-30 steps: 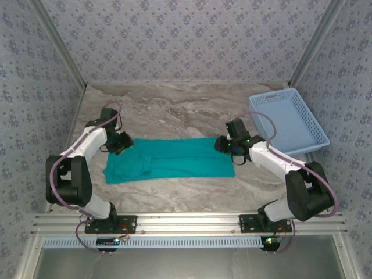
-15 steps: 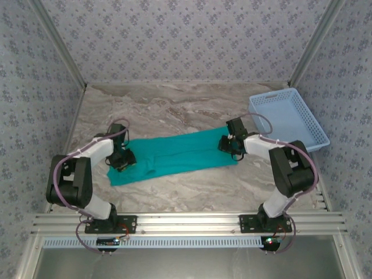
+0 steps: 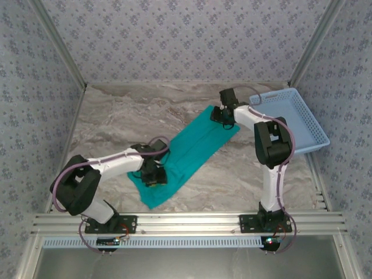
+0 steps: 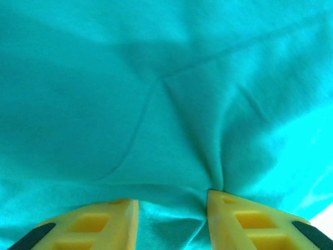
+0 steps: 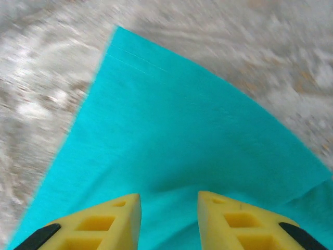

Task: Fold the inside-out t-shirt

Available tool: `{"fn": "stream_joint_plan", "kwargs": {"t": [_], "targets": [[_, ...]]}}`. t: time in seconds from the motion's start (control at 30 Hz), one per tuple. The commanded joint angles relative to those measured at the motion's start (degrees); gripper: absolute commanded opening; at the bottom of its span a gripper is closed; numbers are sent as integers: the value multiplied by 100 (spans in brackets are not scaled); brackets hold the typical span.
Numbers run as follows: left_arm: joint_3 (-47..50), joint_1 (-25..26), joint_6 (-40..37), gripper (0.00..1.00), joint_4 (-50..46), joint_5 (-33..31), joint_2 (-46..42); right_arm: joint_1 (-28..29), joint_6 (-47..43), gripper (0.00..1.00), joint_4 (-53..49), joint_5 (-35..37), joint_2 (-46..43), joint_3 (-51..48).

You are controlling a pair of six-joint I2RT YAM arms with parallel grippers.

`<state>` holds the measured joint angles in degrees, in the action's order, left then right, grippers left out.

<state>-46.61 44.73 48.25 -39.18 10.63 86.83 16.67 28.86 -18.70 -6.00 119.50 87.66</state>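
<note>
- The teal-green t-shirt (image 3: 195,148) is folded into a long, narrow strip, lying on the marbled table (image 3: 116,116).
- It runs diagonally from near left to far right.
- The cloth is plain and softly creased, with one seam showing.

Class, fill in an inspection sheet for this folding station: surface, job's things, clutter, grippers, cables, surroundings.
Surface: marbled grey table, no spills seen.
Job's things: teal t-shirt, a long strip lying diagonally.
Clutter: light blue basket at far right, apart from the shirt.
Grippers: left gripper part open at bunched cloth at the near end; right gripper part open at the far end.
Cables: purple cables looped along both arms.
Surroundings: patterned walls; metal rail at near edge.
</note>
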Motion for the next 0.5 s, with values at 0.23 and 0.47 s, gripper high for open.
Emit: {"fn": "stream_joint_plan", "kwargs": {"t": [0.23,0.47], "targets": [[-1526,651,-335,41,-536,135,-260,354,425,41,-1941,1293,-1077,-565],[-721,-113,-1199,45,-467,-641,-921,863,764,47,-1764,1868,-679,-577]]}}
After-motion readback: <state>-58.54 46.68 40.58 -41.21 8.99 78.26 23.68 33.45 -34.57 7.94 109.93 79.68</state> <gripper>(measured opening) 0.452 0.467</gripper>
